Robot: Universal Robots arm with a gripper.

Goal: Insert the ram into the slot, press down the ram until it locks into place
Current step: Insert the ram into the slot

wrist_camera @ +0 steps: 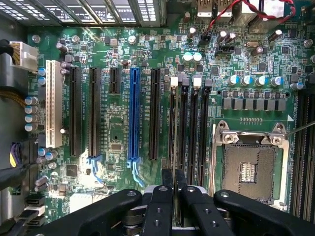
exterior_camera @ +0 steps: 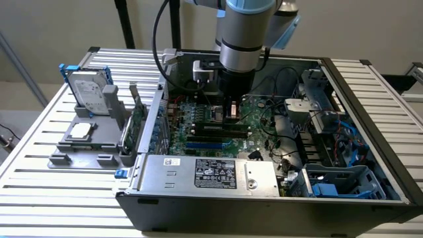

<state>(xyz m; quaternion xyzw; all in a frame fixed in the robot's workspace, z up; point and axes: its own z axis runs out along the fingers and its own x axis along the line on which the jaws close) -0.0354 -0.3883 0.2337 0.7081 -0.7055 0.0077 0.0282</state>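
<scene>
In the wrist view my gripper is shut on the ram, a thin green stick seen edge-on. It runs along the slot, the black memory socket closest to the long black expansion sockets. Three more alike sockets with pale end clips lie beside it toward the CPU socket. Whether the ram sits down inside the slot I cannot tell. In the exterior view the gripper hangs straight down from the arm, low over the motherboard's black memory sockets in the open computer case.
A blue expansion slot, a white slot and the square metal CPU socket flank the memory sockets. The power supply fills the case's front. Cables and a drive cage crowd the exterior view's right; a grey holder with a hard drive stands left.
</scene>
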